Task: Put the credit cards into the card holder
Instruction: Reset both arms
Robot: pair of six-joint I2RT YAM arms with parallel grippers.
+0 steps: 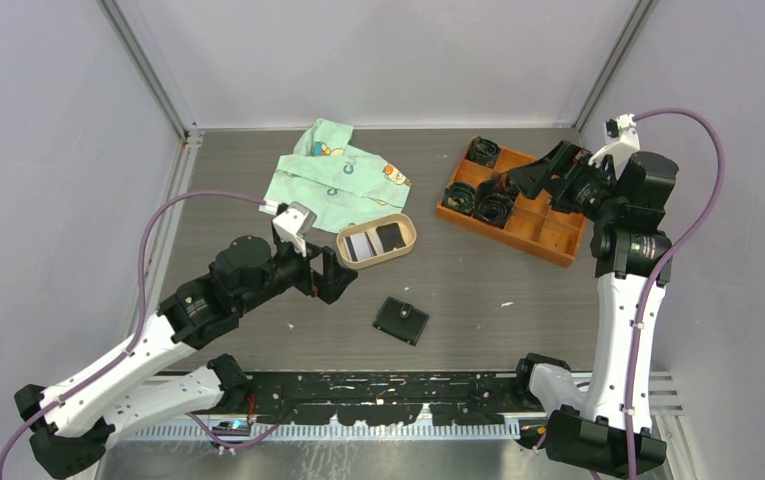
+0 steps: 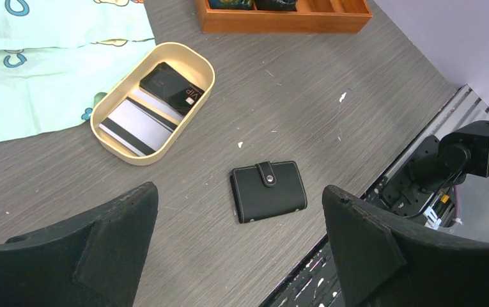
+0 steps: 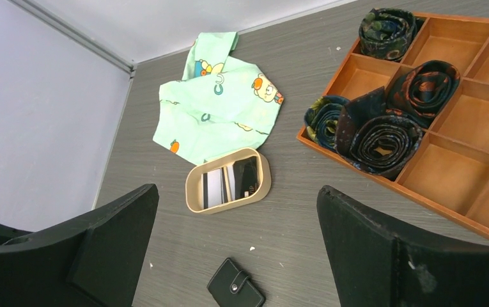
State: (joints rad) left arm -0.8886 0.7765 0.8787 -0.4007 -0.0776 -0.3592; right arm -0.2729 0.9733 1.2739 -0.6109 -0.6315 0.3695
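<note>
The card holder (image 1: 401, 320) is a small black wallet, snapped shut, lying flat on the table near the front middle. The credit cards lie in a tan oval tray (image 1: 410, 244): a whitish-grey one (image 1: 362, 246) and a black one (image 1: 390, 236). My left gripper (image 1: 348, 277) hangs open, left of the card holder and just in front of the tray. In the left wrist view the card holder (image 2: 268, 190) shows between the spread fingers, with the black card (image 2: 171, 87) and the whitish-grey card (image 2: 136, 121) beyond. My right gripper (image 1: 528, 178) is open, raised over the orange box, holding nothing.
A light green printed cloth (image 1: 343, 180) lies behind the tray. An orange compartment box (image 1: 548, 228) with several rolled dark ties (image 3: 382, 137) stands at the back right. The walls close in on the left, back and right. A black rail runs along the front edge.
</note>
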